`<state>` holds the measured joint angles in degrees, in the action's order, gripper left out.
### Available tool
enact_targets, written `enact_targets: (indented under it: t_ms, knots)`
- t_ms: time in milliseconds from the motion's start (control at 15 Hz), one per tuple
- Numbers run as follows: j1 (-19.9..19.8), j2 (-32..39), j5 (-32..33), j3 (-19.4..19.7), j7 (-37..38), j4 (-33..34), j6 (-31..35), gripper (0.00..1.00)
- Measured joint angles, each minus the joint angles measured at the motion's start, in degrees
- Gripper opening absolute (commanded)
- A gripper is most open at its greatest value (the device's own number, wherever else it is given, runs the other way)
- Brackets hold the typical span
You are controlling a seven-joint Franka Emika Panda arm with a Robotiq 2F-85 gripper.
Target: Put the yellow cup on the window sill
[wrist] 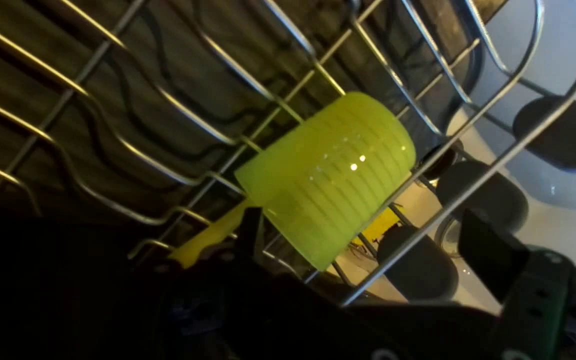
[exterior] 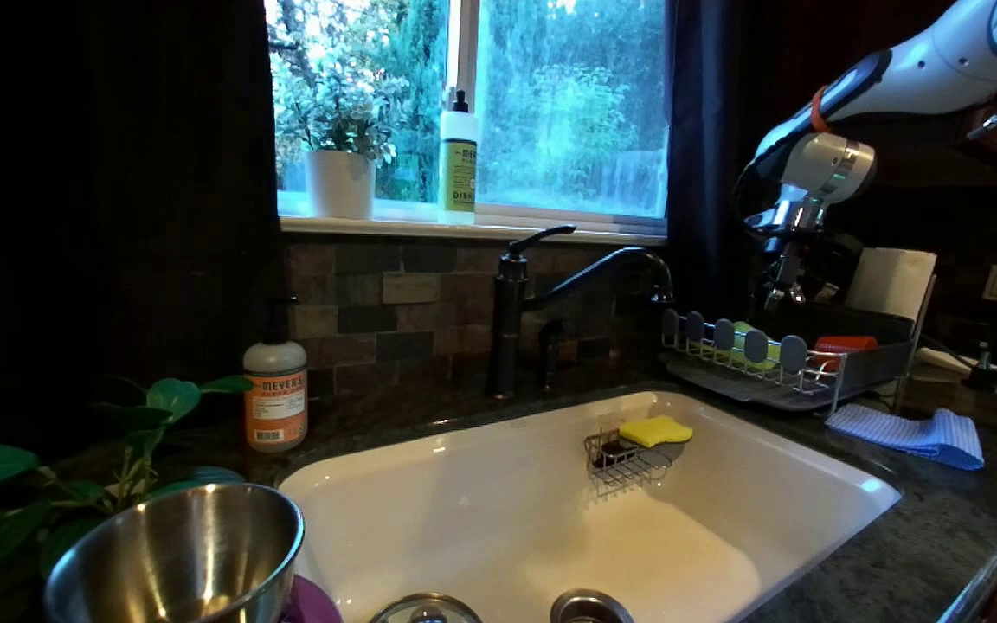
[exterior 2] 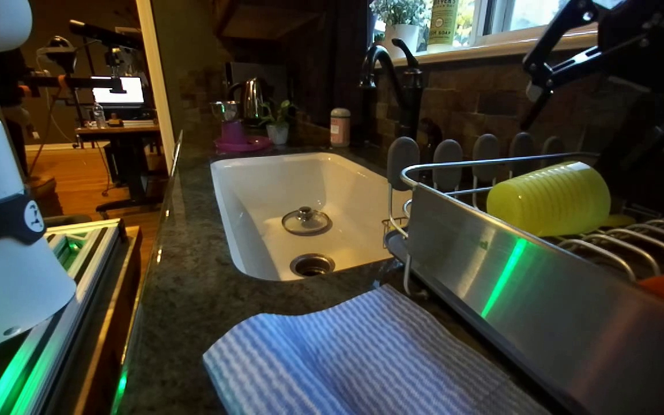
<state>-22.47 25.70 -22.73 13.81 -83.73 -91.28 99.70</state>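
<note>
Yellow cup (wrist: 328,175): on its side in the dish rack (exterior 2: 453,248), lying along the edge with the grey pads (wrist: 485,197). Resting on the wires, and not picked up yet.
Gripper (wrist: 363,225): hanging over the rack, with fingers (wrist: 488,245) spread wide, holding nothing. Near the cup, but not around it.
Window sill (exterior: 403,228): on the far side, behind the sink (exterior: 455,510) and the tap (exterior: 509,329); left of the rack in an exterior view. Home to a white plant pot (exterior: 340,184) on the left and a green soap bottle (exterior: 457,173) just right of it. Not home to the cup yet.
Cup's trip so far: only at the reaching part, most likely. Very close to the start, with no grab, lift or carry done.
Cup's trip to come: nearly all of it. Going down, getting one finger on each side, squeezing, lifting out of the rack, carrying left and far over to the sill, setting down, letting go.
Next move: probably a little shift to get the cup between the fingers, then down, soft and slow.
Tap: maybe in the way, in front of the sill and left of the rack. Best gone around.
Yellow strip (wrist: 213,235): by the cup's wide end, partly hidden by the gripper. Hard to name.
Sponge (exterior: 656,430): yellow too, but in the sink, on a small wire basket (exterior: 624,474). Not the one to take.
</note>
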Motion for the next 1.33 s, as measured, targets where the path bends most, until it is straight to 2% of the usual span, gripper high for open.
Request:
enact_targets:
  t_ms: [333, 800, 867, 933, 1333]
  knots:
    - [-2.95, 5.81, 2.11, -3.3, -4.73, 7.01, -3.49, 1.0]
    - [-3.63, 10.0, 2.17, -6.85, -8.07, 11.96, -4.46, 1.0]
    - [-3.63, 10.36, 2.36, -6.98, -7.71, 12.49, -6.42, 0.84]
    - [-3.63, 10.6, 2.65, -7.01, -7.49, 13.09, -8.78, 0.74]
    - [-3.77, 10.77, 3.91, -6.84, -1.24, 16.08, -19.77, 0.28]
